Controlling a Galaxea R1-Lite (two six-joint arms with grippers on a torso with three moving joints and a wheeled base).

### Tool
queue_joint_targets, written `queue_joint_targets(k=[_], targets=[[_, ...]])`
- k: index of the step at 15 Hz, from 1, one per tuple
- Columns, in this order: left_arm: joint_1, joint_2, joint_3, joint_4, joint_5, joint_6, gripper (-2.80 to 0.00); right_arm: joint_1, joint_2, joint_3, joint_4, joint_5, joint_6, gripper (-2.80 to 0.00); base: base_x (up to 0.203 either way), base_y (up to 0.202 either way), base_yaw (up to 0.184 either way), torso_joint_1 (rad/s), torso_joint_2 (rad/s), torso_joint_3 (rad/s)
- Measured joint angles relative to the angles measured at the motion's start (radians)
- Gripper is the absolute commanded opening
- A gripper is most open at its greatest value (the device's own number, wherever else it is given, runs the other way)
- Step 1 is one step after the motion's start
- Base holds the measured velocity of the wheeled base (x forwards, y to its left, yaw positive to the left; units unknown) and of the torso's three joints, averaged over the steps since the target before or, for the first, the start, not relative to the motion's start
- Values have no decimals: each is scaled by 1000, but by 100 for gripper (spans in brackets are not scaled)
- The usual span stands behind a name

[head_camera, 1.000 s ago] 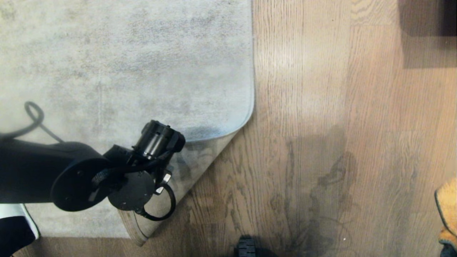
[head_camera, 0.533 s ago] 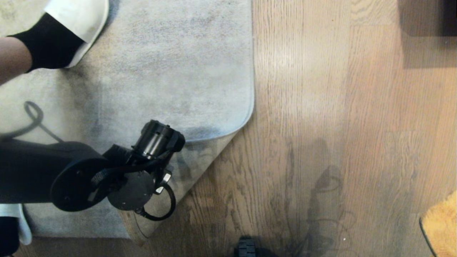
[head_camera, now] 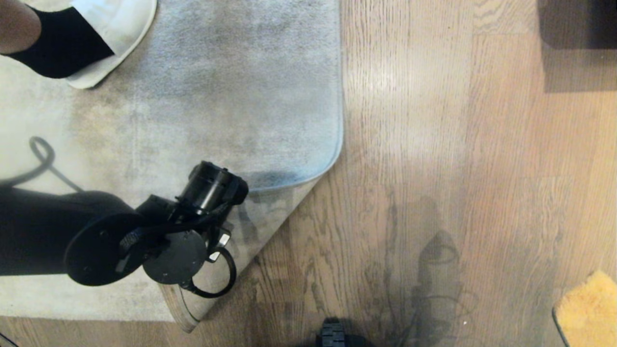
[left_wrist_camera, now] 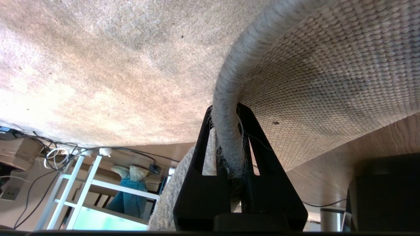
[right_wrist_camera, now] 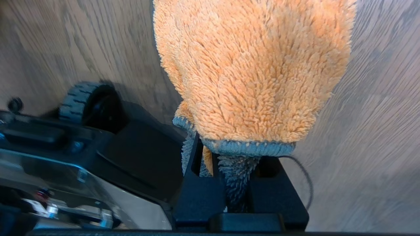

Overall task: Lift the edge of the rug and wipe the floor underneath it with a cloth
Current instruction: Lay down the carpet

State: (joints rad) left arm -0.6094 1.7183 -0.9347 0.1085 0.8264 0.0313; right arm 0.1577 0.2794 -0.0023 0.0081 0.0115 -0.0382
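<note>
The pale grey rug point(head_camera: 217, 96) lies on the brown wood floor point(head_camera: 434, 144). Its near corner, the rug edge point(head_camera: 270, 212), is lifted and folded so the beige backing shows. My left arm point(head_camera: 168, 241) hangs over that corner and hides its own fingers in the head view. In the left wrist view my left gripper point(left_wrist_camera: 226, 111) is shut on the bound rug edge point(left_wrist_camera: 229, 137), with the woven backing point(left_wrist_camera: 321, 82) beside it. My right gripper point(right_wrist_camera: 226, 147) is shut on the orange cloth point(right_wrist_camera: 252, 72), which hangs over the floor at the head view's lower right corner point(head_camera: 588, 308).
A person's foot in a black sock and white slipper point(head_camera: 106, 33) stands on the rug at the far left. A wheel of my base point(head_camera: 332, 335) shows at the near edge. Dark furniture point(head_camera: 578, 29) sits at the far right.
The cloth has slid leftward into the lower right corner. The person's foot left the near left and stepped onto the rug at the far left. My left arm kept still.
</note>
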Motion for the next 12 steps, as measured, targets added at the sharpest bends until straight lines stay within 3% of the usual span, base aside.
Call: queue_joint_targets(k=[10,12], targets=[[0,-3,2,-1,0,-1,-280,-3,0,1,-1,-1,8,-280,0,0,0,0,0,0],[0,-3,2,-1,0,-1,-280,-44,3,1,-1,-1,8,-280,0,0,0,0,0,0]])
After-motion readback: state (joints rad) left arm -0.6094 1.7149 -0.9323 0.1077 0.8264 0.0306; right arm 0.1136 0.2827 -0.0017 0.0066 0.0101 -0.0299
